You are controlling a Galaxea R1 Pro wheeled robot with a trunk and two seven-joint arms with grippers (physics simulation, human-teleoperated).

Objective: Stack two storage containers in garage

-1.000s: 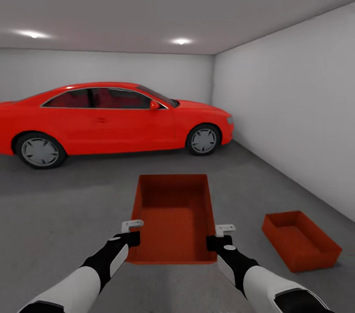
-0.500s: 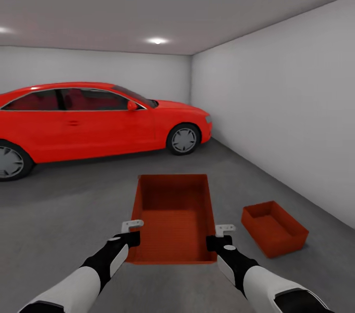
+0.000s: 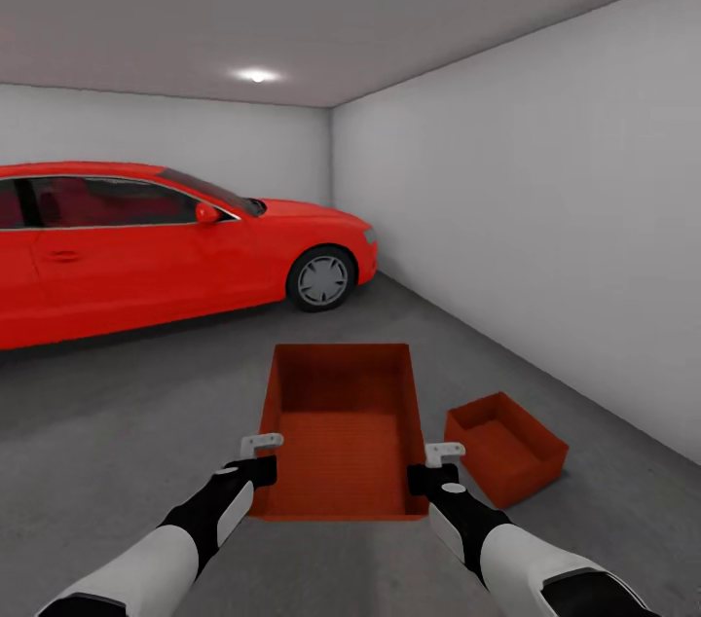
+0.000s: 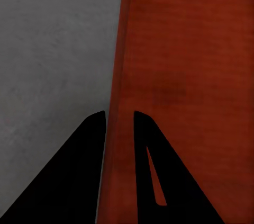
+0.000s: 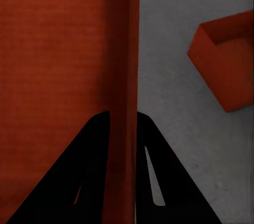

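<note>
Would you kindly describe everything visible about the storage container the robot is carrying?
The carried container is a red-orange, open-topped rectangular bin of plastic-looking material, with plain, slightly tapered walls and nothing inside. It is held level above the grey concrete floor, long axis pointing away from the robot. The left gripper pinches its left wall and the right gripper its right wall, jaws straddling each rim. It hangs just left of the second bin on the floor.

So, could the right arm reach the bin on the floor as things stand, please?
Probably not yet: the right gripper is shut on the carried bin's wall, and the floor bin sits lower, off to its right.
</note>
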